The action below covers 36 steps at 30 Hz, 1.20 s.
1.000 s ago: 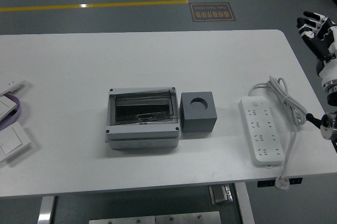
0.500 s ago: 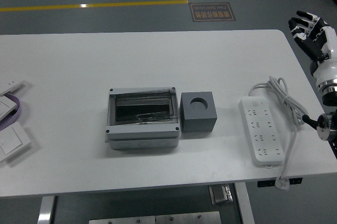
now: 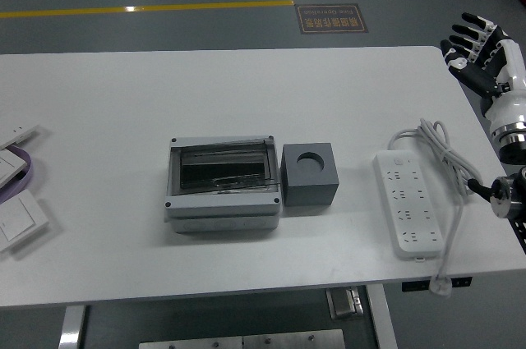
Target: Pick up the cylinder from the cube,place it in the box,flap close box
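Observation:
A dark grey cube [image 3: 310,174] stands near the table's middle, with a round, empty hole in its top. Touching its left side is a grey box [image 3: 222,182] with a clear flap lying shut over it. My right hand [image 3: 475,52] is raised at the table's far right edge, fingers spread and empty, well away from the cube. The left hand is out of view.
A white power strip [image 3: 408,202] with its coiled cable [image 3: 444,154] lies to the right of the cube. White wall switches [image 3: 18,218] and a purple band [image 3: 25,170] lie at the left edge. The white table [image 3: 123,119] has bare surface around the box.
My right hand has moved a little leftward toward the table's right edge, fingers still spread. The box and cube have not moved.

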Motion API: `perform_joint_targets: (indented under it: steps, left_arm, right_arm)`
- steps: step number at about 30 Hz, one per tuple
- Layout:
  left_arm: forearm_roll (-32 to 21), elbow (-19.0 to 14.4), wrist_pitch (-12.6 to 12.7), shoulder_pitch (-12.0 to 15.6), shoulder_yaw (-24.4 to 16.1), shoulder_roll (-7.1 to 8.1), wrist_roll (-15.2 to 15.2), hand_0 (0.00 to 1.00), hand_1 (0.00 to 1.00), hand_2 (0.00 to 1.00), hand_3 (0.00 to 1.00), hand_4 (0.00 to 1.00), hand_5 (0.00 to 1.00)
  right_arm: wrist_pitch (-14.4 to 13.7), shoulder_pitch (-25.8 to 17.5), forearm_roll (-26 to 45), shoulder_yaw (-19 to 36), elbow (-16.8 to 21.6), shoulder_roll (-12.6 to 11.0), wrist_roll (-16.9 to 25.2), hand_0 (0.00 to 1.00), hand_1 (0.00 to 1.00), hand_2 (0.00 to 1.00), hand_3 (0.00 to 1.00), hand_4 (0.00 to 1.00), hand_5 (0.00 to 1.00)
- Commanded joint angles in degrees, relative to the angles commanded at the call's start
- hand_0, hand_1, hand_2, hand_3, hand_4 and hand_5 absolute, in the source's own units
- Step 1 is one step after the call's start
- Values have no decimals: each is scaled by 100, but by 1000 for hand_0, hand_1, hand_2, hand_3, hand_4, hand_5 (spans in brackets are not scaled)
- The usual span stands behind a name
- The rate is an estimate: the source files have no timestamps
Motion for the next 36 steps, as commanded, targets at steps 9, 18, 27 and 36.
perform_joint_targets:
  steps: [9, 18, 27, 36]
  left_arm:
    - [22, -10, 4, 30, -23, -24, 15, 609, 562, 583, 634, 740, 228]
    - [26, -4, -6, 35, -32, -16, 26, 609, 563, 583, 634, 740, 229]
    - [32, 3, -17, 28, 3, 21, 26, 609, 563, 583, 634, 741, 230]
    - [66, -1, -24, 43, -27, -6, 26, 609, 563, 584, 634, 742, 230]
  right_arm:
    - [-57, -51, 14, 57, -17, -8, 20, 745, 719, 710, 743, 665, 2]
    - [-71, -62, 58, 66, -70, 42, 36, 686, 682, 673, 726, 674, 2]
    - [-50, -25, 55, -1, -102, 86, 61, 688, 683, 676, 725, 684, 4]
    - [-131, 3, 210, -143, -127, 134, 232, 688, 682, 668, 716, 687, 13]
